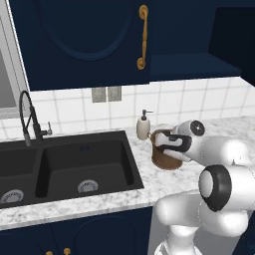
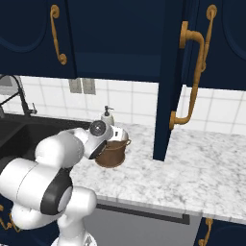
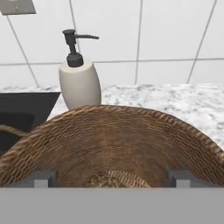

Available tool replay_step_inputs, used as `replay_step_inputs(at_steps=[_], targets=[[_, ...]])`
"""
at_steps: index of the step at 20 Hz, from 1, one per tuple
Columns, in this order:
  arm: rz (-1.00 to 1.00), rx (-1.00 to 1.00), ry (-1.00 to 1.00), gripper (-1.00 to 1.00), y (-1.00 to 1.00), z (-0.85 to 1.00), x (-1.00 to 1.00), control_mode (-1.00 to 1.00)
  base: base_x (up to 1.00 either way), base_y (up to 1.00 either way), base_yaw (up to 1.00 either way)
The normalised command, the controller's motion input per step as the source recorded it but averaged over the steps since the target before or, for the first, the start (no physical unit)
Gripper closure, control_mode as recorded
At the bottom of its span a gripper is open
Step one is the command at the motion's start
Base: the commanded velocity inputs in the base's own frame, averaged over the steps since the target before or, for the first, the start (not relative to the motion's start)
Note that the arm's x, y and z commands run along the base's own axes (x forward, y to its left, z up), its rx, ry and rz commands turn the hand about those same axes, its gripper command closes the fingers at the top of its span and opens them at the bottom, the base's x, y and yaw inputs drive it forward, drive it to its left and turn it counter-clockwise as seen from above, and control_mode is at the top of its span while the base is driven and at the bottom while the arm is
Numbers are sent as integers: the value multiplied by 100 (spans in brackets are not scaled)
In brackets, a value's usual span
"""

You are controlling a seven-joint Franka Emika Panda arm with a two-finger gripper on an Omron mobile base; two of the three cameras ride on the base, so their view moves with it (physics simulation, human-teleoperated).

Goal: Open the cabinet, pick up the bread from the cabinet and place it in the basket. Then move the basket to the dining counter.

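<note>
I am looking at a white-grey marble counter [image 2: 202,168] under white wall tiles, with a black double sink [image 1: 60,167] set into its left part and a dark navy wall cabinet [image 2: 169,72], its door with the long brass handle swung open, above the right part. The brown woven bucket-shaped basket [image 3: 118,140] stands toward the back edge of the counter, just right of the sink, close beside a white soap dispenser with a dark pump [image 3: 79,78]. The arm is folded low and reaches forward, its wrist bent so the hand points down into the basket. The gripper [image 3: 112,178] has its jaws spread wide, holding nothing, fingertips [image 3: 41,179] just inside the rim. Between them a lumpy golden-brown shape, probably the bread [image 3: 109,179], lies at the basket's bottom. I judge the placing step complete; the next move calls for seizing the basket's rim and carrying it to the dining counter.
</note>
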Motion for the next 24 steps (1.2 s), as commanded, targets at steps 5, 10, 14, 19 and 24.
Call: replay_step_inputs(at_steps=[5,10,14,19,24], targets=[[-1,-5,23,-100,7,69,-16,-100,0,0,0],[0,0,33,-100,12,70,0,-100,0,0,0],[10,0,8,-100,1,-5,-44,-100,0,0,0],[21,-7,4,-100,28,-10,-28,-100,0,0,0],[10,-19,29,-100,54,-1,0,-100,0,0,0]])
